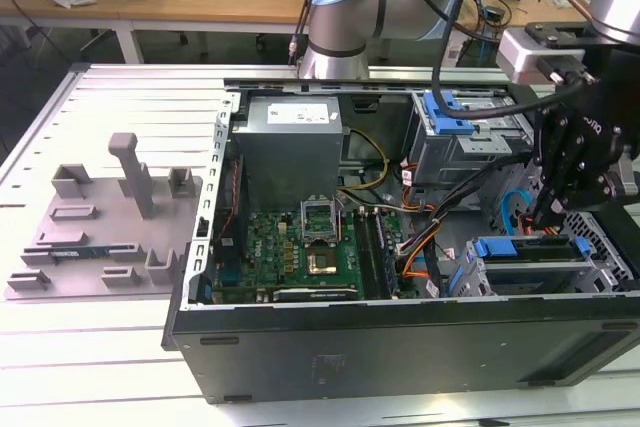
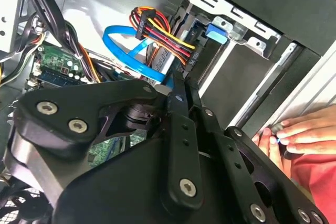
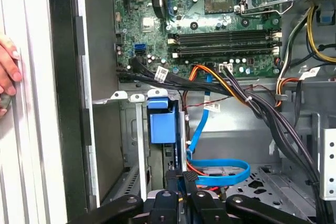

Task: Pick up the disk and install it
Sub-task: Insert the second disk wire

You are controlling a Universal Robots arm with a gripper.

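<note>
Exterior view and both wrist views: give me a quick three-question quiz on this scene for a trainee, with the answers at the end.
1. Pick one: inside the case, the flat looped cable near the gripper is A red, B blue, C green.
2. True or false: the gripper hangs outside the case.
3. Fill in: in both wrist views, just outside the case wall lies a person's ____.

Key: 1 B. 2 False, it reaches down into the case at the exterior view's right. 3 hand.
</note>
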